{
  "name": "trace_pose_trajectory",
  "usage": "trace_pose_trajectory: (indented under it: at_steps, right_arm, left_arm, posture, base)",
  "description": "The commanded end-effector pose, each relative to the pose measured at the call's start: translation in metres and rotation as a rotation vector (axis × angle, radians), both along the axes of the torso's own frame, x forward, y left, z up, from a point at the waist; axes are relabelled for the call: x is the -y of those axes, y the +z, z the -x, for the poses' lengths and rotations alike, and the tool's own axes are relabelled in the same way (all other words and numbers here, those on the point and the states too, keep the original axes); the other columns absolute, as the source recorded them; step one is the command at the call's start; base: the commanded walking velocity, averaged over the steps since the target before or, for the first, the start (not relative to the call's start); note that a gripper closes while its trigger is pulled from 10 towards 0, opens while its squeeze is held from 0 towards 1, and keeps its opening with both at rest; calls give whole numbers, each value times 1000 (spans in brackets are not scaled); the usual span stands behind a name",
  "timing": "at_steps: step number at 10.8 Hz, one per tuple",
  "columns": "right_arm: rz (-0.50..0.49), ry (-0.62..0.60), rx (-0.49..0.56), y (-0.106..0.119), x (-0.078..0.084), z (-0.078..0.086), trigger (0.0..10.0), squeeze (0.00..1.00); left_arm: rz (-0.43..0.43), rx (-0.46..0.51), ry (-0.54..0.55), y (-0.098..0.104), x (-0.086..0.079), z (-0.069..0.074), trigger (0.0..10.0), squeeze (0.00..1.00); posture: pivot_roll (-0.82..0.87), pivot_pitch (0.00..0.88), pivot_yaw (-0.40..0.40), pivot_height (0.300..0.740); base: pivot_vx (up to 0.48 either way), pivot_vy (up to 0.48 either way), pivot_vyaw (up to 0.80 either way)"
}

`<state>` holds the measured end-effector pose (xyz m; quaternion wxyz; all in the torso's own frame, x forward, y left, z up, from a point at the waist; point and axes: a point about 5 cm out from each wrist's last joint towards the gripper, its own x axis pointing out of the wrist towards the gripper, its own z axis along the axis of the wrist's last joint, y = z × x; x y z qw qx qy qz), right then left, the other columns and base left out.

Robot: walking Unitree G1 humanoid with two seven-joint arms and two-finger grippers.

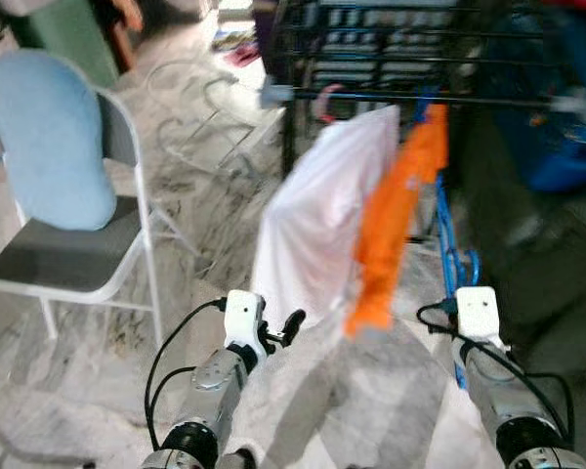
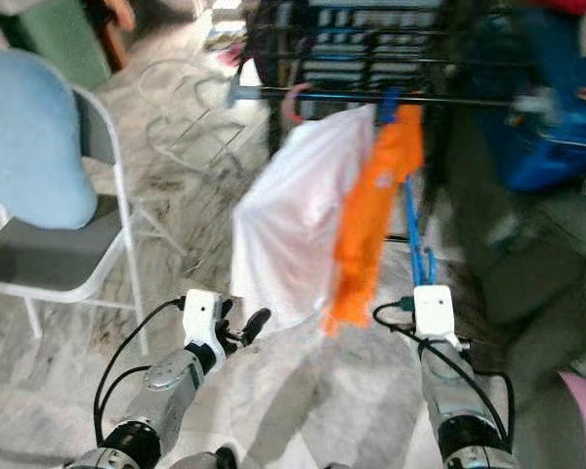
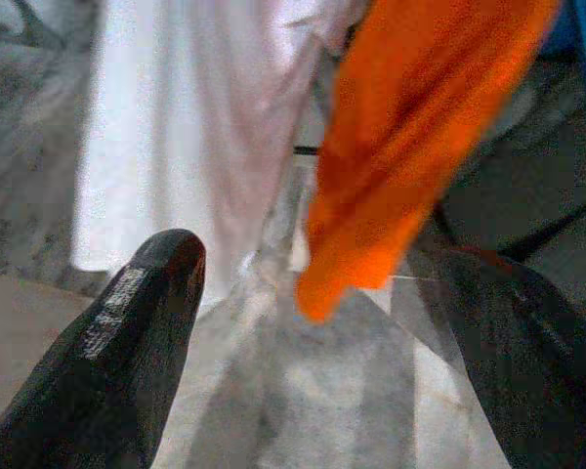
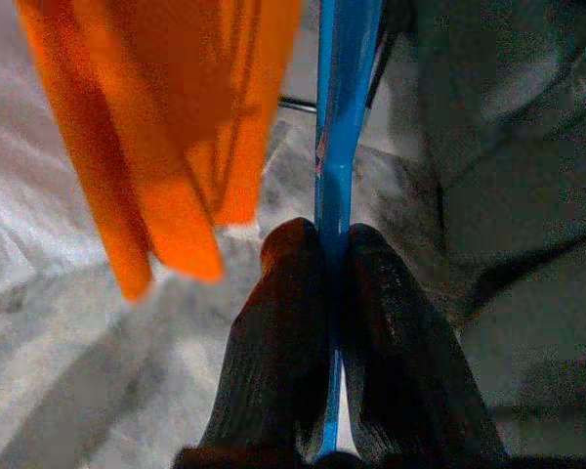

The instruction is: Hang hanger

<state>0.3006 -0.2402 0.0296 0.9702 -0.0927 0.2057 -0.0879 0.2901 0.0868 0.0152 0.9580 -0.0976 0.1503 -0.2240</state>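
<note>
Blue plastic hanger (image 4: pixel 334 117) sits pinched between my right pincer's (image 4: pixel 334 256) closed fingers, clearest from that wrist; the head views show it below the dark rail (image 1: pixel 488 100) at one o'clock, beside the orange cloth (image 1: pixel 396 215) and white garment (image 1: pixel 317 220). My left pincer (image 3: pixel 322 322) gapes wide, empty, over open marble floor (image 1: pixel 352 401). Grey folding chair (image 1: pixel 73 259) at ten o'clock.

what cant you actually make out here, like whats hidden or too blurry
- Blue hanger: its hook is cut off by the right wrist view's top edge; in the left eye view, motion blur and the orange cloth hide whether it is over the rail.
- Right gripper: in the eye views its white wrist box covers the fingers.
- What the white garment hangs from: blurred.
</note>
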Motion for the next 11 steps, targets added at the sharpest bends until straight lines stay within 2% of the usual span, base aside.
trace_pose_trajectory:
  at_steps: [1, 3, 6, 8, 10, 11]
  right_arm:
    - [-5, -21, 23, 6, 3, -3, 10000, 0]
    - [-3, -44, 16, 5, 5, -2, 10000, 0]
    - [-5, -50, 18, 5, 5, -1, 10000, 0]
    - [-2, -31, 28, 8, 5, -3, 10000, 0]
    - [10, 15, 28, 13, 5, -6, 10000, 0]
    - [1, 76, 28, 18, 3, -10, 10000, 0]
  left_arm:
    - [1, -21, 3, -5, -1, 4, 10000, 0]
    - [3, -25, -5, -5, 1, 4, 10000, 0]
    - [0, -29, -11, -6, 1, 5, 10000, 0]
    - [-7, -35, -8, -8, 1, 6, 10000, 0]
    - [-13, -38, 2, -8, 0, 7, 10000, 0]
    - [-35, -46, 21, -10, -3, 7, 10000, 0]
  posture:
    - [-92, 158, 47, 740]
    - [-92, 161, 45, 740]
    - [-94, 163, 46, 740]
    - [-94, 167, 44, 740]
    - [-93, 171, 42, 740]
    - [-95, 175, 41, 740]
  base:
    - [349, 0, 0]
    - [352, 0, 0]
    - [359, 0, -556]
    - [308, 0, 0]
    - [0, 0, 0]
    - [0, 0, 0]
